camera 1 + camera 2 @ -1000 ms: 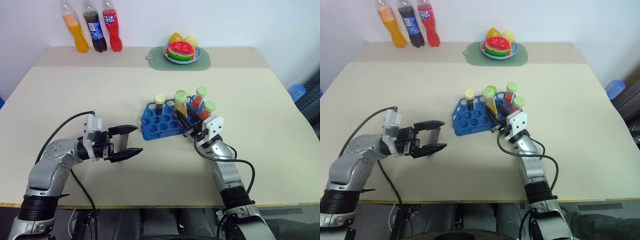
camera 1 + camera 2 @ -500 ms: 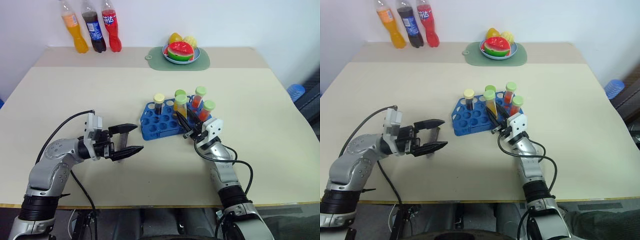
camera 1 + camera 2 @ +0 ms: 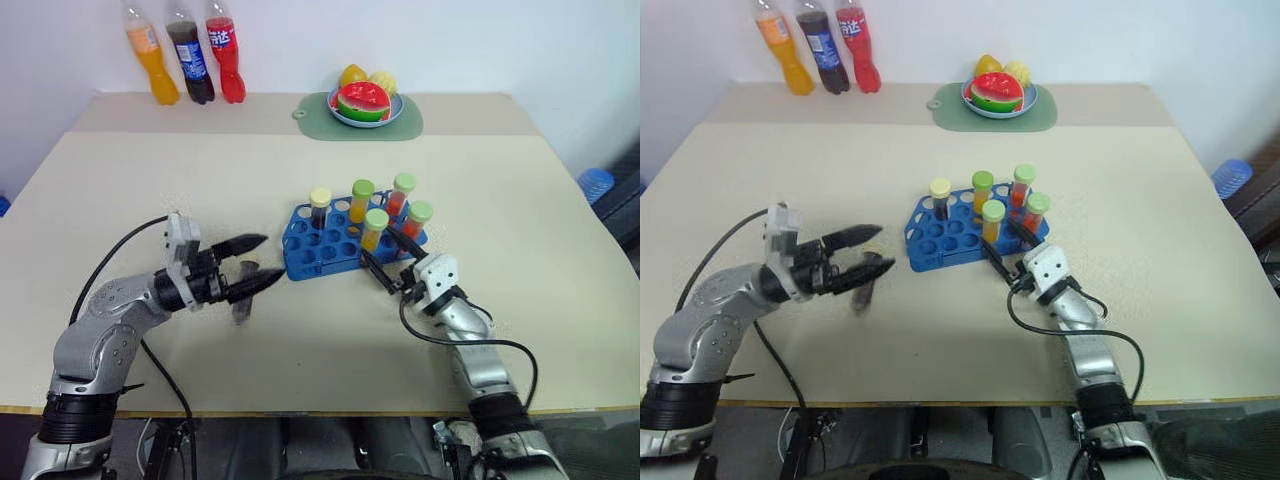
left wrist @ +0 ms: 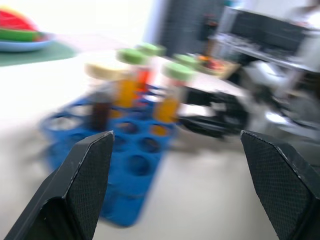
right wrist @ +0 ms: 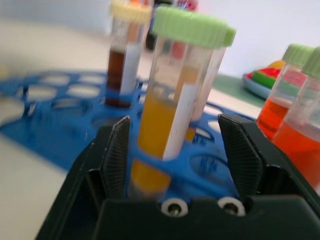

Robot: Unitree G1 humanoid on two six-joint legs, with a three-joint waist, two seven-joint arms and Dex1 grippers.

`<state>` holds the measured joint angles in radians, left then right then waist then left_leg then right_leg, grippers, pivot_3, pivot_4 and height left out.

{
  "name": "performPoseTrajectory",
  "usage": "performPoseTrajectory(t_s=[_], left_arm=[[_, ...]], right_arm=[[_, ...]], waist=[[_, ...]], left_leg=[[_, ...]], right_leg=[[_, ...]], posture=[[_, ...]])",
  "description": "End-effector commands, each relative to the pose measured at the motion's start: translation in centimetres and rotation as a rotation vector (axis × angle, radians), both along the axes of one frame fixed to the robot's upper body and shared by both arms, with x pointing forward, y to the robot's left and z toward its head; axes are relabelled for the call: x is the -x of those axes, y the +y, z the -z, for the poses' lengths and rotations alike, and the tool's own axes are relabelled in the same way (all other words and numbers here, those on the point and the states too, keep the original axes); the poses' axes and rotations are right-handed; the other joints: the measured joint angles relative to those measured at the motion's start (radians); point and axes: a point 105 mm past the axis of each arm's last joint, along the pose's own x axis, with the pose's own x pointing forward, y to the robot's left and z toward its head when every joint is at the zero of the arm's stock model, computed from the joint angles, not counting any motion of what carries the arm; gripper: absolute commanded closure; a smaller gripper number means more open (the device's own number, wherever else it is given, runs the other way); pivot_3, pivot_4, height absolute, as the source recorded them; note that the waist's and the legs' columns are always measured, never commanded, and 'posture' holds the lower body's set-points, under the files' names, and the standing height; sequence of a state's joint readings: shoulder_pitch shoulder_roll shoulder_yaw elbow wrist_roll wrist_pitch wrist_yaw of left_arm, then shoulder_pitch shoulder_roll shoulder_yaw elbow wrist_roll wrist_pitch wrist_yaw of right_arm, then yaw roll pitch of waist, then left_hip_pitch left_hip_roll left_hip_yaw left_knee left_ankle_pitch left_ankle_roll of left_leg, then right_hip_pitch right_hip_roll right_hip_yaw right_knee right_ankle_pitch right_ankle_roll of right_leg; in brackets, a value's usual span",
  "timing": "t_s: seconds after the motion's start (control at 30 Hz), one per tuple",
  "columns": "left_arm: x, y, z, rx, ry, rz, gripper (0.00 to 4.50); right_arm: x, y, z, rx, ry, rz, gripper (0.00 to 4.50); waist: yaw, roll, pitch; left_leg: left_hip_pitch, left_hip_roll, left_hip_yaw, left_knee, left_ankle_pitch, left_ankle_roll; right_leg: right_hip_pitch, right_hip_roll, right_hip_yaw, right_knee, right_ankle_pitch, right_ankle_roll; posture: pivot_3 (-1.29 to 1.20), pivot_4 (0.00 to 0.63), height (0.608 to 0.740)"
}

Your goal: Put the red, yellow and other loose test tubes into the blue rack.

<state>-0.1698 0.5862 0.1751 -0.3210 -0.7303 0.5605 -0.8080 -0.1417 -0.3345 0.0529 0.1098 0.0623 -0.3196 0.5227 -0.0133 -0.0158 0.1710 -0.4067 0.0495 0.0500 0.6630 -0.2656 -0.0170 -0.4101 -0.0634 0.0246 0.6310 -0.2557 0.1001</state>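
Test tubes (image 3: 375,228) upright in rack (image 3: 312,254)

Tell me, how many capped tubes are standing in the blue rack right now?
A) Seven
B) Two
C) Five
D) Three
C: five capped tubes stand upright in the blue rack: one with a yellow cap holding dark liquid, two yellow-liquid tubes with green caps, and two red-orange ones with green caps.

You get bright, even light over the pale beige tabletop (image 3: 300,190), with soft, faint shadows. The left wrist view is smeared with blur; the bright blue plastic rack (image 4: 125,165) looks hazy.
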Motion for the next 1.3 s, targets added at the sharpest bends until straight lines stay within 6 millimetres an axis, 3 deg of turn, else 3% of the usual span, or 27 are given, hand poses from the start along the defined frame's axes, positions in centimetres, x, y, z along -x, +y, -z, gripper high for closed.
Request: performPoseTrajectory(t_s=[0.03, 0.1, 0.23, 0.33, 0.47, 0.67, 1.0, 1.1, 1.23, 1.3], left_arm=[[-1.1, 1.9, -1.1, -0.19, 0.032, -0.256, 0.31], [-1.3, 2.5, -1.5, -0.22, 0.172, -0.298, 0.31], [-0.9, 2.8, -2.3, -0.31, 0.413, -0.293, 0.31], [-0.6, 2.9, -2.6, -0.342, 0.517, -0.248, 0.31], [-0.1, 2.8, -1.9, -0.432, 0.678, -0.183, 0.31], [-1.1, 2.5, -1.1, -0.439, 0.862, -0.248, 0.31], [-4.1, 0.6, 3.7, -0.515, 1.015, -0.452, 0.31], [-4.4, 0.3, 4.3, -0.527, 1.024, -0.492, 1.24], [-4.6, -0.2, 4.6, -0.529, 1.029, -0.507, 3.3], [-4.6, -0.1, 4.6, -0.521, 1.034, -0.503, 3.71]], right_arm=[[2.0, -1.4, -1.7, 0.082, 0.018, -0.061, 1.39], [4.1, -2.2, -2.2, 0.138, 0.082, -0.133, 1.39], [6.2, -3.1, -3.8, 0.179, 0.153, -0.198, 1.39], [7.3, -3.2, -4.9, 0.185, 0.189, -0.254, 1.39], [8.9, -2.8, -4.9, 0.242, 0.268, -0.379, 1.39], [8.8, -2.6, -4.4, 0.266, 0.292, -0.41, 1.39], [8.8, -2.1, -4.2, 0.262, 0.271, -0.391, 1.39], [9.0, -2.1, -4.2, 0.258, 0.271, -0.375, 1.34], [9.3, -2.2, -4.0, 0.247, 0.274, -0.356, 1.34], [9.4, -2.3, -3.9, 0.245, 0.276, -0.349, 1.34]], waist=[[0.001, 0.0, 0.0], [0.007, 0.0, 0.001], [0.0, -0.003, 0.002], [-0.008, -0.003, 0.002], [-0.002, -0.006, 0.004], [0.005, -0.01, 0.007], [0.014, -0.01, 0.007], [0.024, -0.009, 0.006], [0.03, -0.01, 0.006], [0.028, -0.009, 0.005]], left_leg=[[0.0, 0.0, 0.0, 0.0, 0.0, 0.0], [0.0, 0.0, -0.001, -0.001, 0.0, 0.0], [0.0, 0.0, -0.002, 0.001, 0.0, 0.0], [0.001, 0.0, -0.002, 0.0, 0.0, 0.0], [0.002, 0.001, -0.003, -0.002, 0.0, 0.0], [0.001, -0.001, -0.004, 0.0, 0.0, 0.0], [0.0, -0.003, -0.002, 0.001, 0.001, -0.001], [0.001, -0.003, -0.002, 0.001, 0.001, -0.001], [0.001, -0.003, -0.002, 0.001, 0.001, -0.003], [0.001, -0.004, -0.002, 0.002, 0.001, -0.003]], right_leg=[[0.0, 0.0, 0.0, 0.0, 0.0, 0.0], [0.0, 0.0, 0.0, 0.0, 0.0, 0.0], [0.001, 0.001, -0.001, 0.0, 0.0, 0.001], [0.001, 0.002, -0.001, 0.0, 0.0, 0.002], [0.0, 0.003, -0.001, 0.001, 0.0, 0.002], [0.0, 0.0, -0.001, 0.0, -0.001, 0.001], [0.001, -0.001, -0.001, -0.001, -0.001, 0.001], [0.002, -0.001, -0.001, 0.0, -0.001, 0.001], [0.002, -0.001, -0.001, -0.001, -0.001, 0.001], [0.003, -0.002, -0.001, -0.001, -0.001, 0.001]], posture=[[0.0, 0.15, 0.74], [0.0, 0.15, 0.74], [0.0, 0.15, 0.74], [0.0, 0.15, 0.74], [0.0, 0.15, 0.74], [0.0, 0.15, 0.74], [0.0, 0.15, 0.74], [0.0, 0.15, 0.74], [0.0, 0.15, 0.74], [0.0, 0.15, 0.74]])
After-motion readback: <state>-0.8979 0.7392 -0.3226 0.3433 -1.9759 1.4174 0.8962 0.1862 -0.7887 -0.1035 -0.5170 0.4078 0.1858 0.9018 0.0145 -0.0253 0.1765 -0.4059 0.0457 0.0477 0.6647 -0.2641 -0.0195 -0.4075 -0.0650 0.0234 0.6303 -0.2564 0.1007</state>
